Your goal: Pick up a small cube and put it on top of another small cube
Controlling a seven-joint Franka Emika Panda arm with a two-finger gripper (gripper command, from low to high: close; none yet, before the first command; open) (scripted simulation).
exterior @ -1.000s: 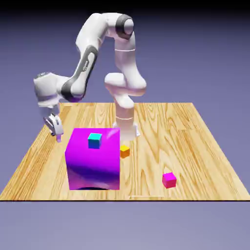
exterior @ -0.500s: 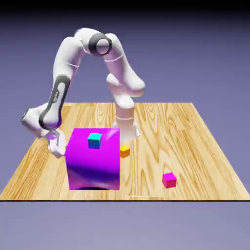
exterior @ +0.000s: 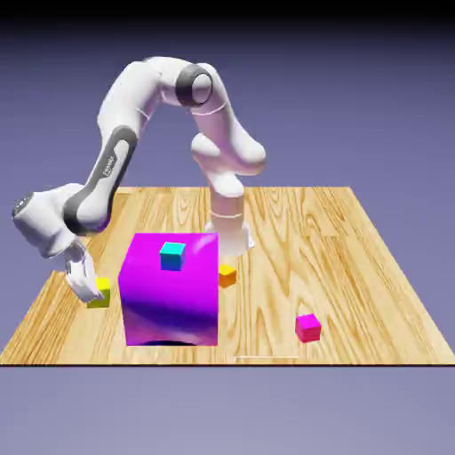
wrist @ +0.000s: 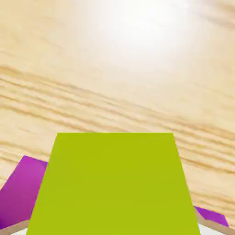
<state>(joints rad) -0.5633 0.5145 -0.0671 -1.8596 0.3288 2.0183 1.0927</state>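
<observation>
The small yellow-green cube point(exterior: 104, 292) sits low at the table point(exterior: 355, 258), just to the exterior view's left of a large purple block point(exterior: 171, 298). My gripper point(exterior: 94, 291) reaches down beside that block and is shut on the cube. In the hand view the yellow-green cube point(wrist: 114, 183) fills the lower middle, large, and hides most of my fingertips. Other small cubes are a cyan one point(exterior: 172, 256) on top of the purple block, an orange one point(exterior: 227, 275) behind the block's right side, and a magenta one point(exterior: 308, 327) near the front.
The large purple block stands right against my gripper's right side, and purple patches point(wrist: 20, 193) show beside the held cube in the hand view. The table's left edge point(exterior: 44, 284) is close to my hand. The robot's base point(exterior: 227, 227) stands behind the block.
My arm has swung down and toward the front on the left of the purple block. The jaws went from open to shut on the yellow-green cube.
</observation>
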